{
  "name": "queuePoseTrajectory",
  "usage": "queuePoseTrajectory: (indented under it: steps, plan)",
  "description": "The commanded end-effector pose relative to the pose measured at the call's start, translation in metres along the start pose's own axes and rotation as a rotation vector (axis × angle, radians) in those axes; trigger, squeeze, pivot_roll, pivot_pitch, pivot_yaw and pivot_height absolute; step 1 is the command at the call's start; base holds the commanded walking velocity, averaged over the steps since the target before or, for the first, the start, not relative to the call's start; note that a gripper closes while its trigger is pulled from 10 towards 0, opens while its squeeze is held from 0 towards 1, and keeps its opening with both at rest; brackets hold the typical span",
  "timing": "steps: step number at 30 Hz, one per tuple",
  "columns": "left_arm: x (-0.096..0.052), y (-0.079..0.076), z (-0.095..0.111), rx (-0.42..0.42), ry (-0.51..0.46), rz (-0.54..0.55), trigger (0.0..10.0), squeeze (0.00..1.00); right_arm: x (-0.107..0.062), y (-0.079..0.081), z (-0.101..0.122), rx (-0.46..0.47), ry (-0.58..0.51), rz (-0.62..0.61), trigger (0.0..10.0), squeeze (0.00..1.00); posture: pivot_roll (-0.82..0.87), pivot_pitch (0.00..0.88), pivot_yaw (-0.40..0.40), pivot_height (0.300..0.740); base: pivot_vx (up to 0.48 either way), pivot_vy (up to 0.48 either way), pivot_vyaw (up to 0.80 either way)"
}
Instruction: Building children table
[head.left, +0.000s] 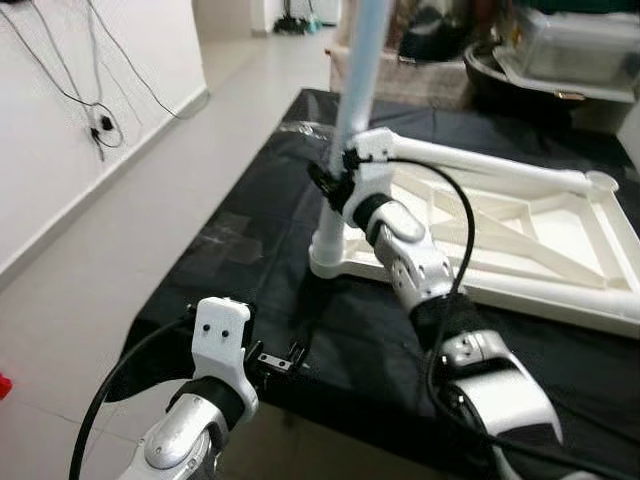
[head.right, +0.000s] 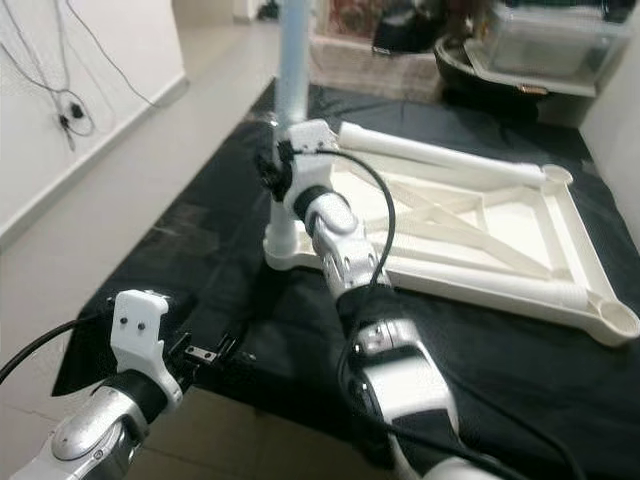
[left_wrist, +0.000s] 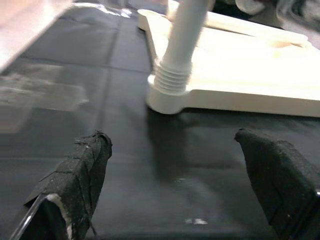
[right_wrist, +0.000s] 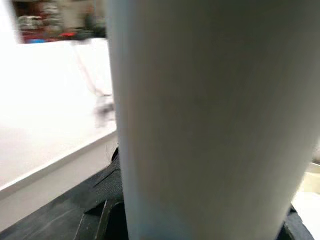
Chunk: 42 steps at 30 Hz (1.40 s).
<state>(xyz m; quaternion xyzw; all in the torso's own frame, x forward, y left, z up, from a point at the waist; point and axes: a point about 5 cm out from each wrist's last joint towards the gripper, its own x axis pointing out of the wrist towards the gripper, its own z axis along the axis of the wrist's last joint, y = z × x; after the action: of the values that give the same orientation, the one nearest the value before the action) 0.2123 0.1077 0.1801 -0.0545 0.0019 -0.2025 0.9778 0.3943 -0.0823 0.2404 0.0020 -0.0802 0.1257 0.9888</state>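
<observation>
One leg (head.left: 358, 90) upright in frame (head.left: 560, 250) corner — right gripper (head.left: 330, 185) apparently clamping it

**A Pale Room Around a Black-Draped Work Surface**

A white wall (head.left: 90, 110) runs along the left, with black cables (head.left: 75, 90) hanging down it to a plug. Light grey floor tiles (head.left: 150, 220) stretch back toward a doorway. A black cloth (head.left: 250, 260) covers the low surface. Behind it stand a clear plastic storage box (head.left: 580, 45) and a dark basin (head.left: 500, 75).
</observation>
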Motion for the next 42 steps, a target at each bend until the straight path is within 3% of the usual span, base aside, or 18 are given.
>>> queuePoseTrajectory:
  steps: [1,2,5,7,8,9,11,13,15,22,38,39,40,41,42]
  plan:
    - [0.002,0.004,-0.003,0.008,0.011,0.005,10.0,0.00,-0.018,-0.016,-0.047,-0.015,0.214,-0.199,10.0,0.00,0.15,0.131,-0.056,0.740,0.000,0.000,0.00]
    - [0.002,0.004,-0.003,0.008,0.011,0.005,10.0,0.00,-0.018,-0.016,-0.047,-0.015,0.214,-0.199,10.0,0.00,0.15,0.131,-0.056,0.740,0.000,0.000,0.00]
    - [0.005,0.007,-0.003,0.015,0.004,0.006,10.0,0.00,-0.025,-0.001,-0.041,-0.021,0.198,-0.348,10.0,0.00,0.15,0.114,-0.054,0.740,0.000,0.000,0.00]
    - [0.005,0.007,-0.003,0.015,0.004,0.006,10.0,0.00,-0.025,-0.001,-0.041,-0.021,0.198,-0.348,10.0,0.00,0.15,0.114,-0.054,0.740,0.000,0.000,0.00]
    - [0.007,0.009,-0.003,0.020,0.001,0.008,10.0,0.00,-0.028,0.005,-0.040,-0.006,0.203,-0.463,10.0,0.00,0.15,0.105,-0.053,0.740,0.000,0.000,0.00]
    - [0.007,0.009,-0.003,0.020,0.001,0.008,10.0,0.00,-0.028,0.005,-0.040,-0.006,0.203,-0.463,10.0,0.00,0.15,0.105,-0.053,0.740,0.000,0.000,0.00]
    - [0.010,0.011,-0.003,0.025,-0.005,0.009,10.0,0.00,-0.033,0.011,-0.037,0.045,0.218,-0.678,10.0,0.00,0.15,0.092,-0.054,0.740,0.000,0.000,0.00]
    - [0.010,0.011,-0.003,0.025,-0.005,0.009,10.0,0.00,-0.033,0.011,-0.037,0.045,0.218,-0.678,10.0,0.00,0.15,0.092,-0.054,0.740,0.000,0.000,0.00]
    - [0.012,0.013,-0.004,0.031,-0.006,0.008,10.0,0.00,-0.033,0.015,-0.032,0.110,0.230,-0.808,10.0,0.00,0.16,0.088,-0.053,0.740,0.000,0.000,0.00]
    - [0.013,0.016,-0.005,0.046,-0.002,0.001,10.0,0.00,-0.038,0.019,-0.035,0.134,0.278,-0.858,10.0,0.00,0.15,0.089,-0.048,0.740,0.000,0.000,0.00]
    - [0.014,0.015,-0.009,0.050,0.005,-0.011,10.0,0.00,-0.044,0.022,-0.031,0.110,0.250,-0.822,10.0,0.00,0.15,0.086,-0.040,0.740,0.000,0.000,0.00]
    - [0.015,0.016,-0.010,0.050,0.005,-0.013,10.0,0.00,-0.044,0.023,-0.029,0.109,0.241,-0.823,10.0,0.77,0.15,0.085,-0.039,0.740,0.000,0.000,0.00]
    - [0.015,0.016,-0.010,0.050,0.005,-0.013,10.0,0.00,-0.044,0.023,-0.029,0.109,0.241,-0.823,10.0,0.77,0.15,0.085,-0.039,0.740,0.000,0.000,0.00]
    - [0.015,0.016,-0.010,0.050,0.008,-0.013,10.0,0.00,-0.043,0.023,-0.028,0.111,0.234,-0.816,10.0,1.00,0.16,0.083,-0.040,0.740,0.000,0.000,0.00]
    - [0.015,0.017,-0.011,0.052,0.011,-0.012,10.0,0.00,-0.043,0.024,-0.028,0.112,0.231,-0.810,10.0,1.00,0.16,0.083,-0.040,0.740,0.000,0.000,0.00]
